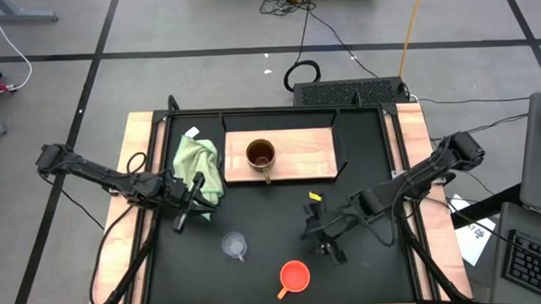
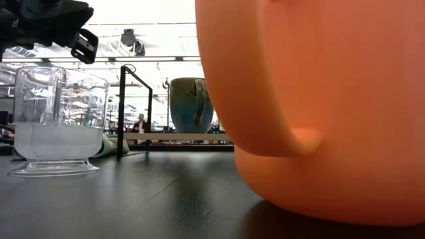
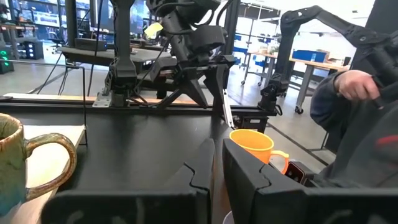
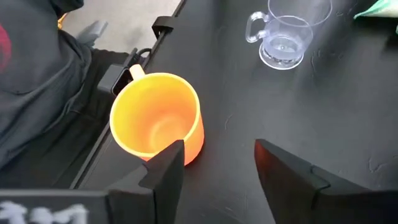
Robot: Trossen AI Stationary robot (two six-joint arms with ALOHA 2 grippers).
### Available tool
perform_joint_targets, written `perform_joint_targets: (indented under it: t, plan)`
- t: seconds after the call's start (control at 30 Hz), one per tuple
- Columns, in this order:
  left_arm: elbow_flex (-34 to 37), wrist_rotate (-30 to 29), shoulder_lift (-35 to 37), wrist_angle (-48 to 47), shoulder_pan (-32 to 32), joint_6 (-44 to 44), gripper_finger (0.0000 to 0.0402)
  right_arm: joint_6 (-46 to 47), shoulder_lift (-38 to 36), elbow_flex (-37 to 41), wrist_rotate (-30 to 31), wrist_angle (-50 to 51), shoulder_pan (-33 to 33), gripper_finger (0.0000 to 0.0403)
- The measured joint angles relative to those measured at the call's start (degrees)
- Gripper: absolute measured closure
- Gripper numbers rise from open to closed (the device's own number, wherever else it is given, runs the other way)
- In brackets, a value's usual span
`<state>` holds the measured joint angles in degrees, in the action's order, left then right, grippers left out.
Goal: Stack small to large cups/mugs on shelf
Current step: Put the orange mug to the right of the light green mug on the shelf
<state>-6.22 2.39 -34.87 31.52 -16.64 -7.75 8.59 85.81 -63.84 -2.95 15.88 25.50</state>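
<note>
The brown mug (image 1: pixel 260 155) stands upright on the light wooden shelf board (image 1: pixel 307 155) at the table's far side. The clear cup (image 1: pixel 234 244) and the orange cup (image 1: pixel 295 277) stand upright on the black tabletop near the near edge. My right gripper (image 4: pixel 217 149) is open and hovers just to the right of and beyond the orange cup (image 4: pixel 158 115), touching nothing. My left gripper (image 1: pixel 184 214) waits at the table's left, beside the green cloth. Its fingers are all but together, with only a narrow slit between them (image 3: pixel 217 165).
A light green cloth (image 1: pixel 199 163) lies left of the board. Black frame posts (image 2: pixel 123 109) stand at the board's ends. A person in dark clothing (image 3: pixel 354 112) is close to the table's near edge, by the orange cup. Bare black tabletop lies between the cups and the board.
</note>
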Motion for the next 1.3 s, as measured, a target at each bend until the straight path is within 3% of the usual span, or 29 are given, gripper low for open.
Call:
perform_joint_targets:
  t: [0.5,0.87,1.17,1.3]
  plan:
    - [0.00,0.00,0.00,-0.48,0.00,0.00,0.0369,3.41,4.41,-2.18,-2.00,-1.18,0.07,0.0175]
    - [0.00,0.00,0.02,-0.52,0.00,-0.27,0.0369,5.85,9.96,-2.18,-3.20,-1.91,0.09,0.0174]
    - [0.00,0.00,0.02,-0.50,0.00,-0.35,0.0369,7.08,10.62,-2.16,-3.54,-2.13,-0.39,0.0174]
    - [0.00,0.00,0.02,-0.48,0.00,-0.35,0.0369,8.80,10.68,-2.16,-6.35,-3.82,-0.44,0.0174]
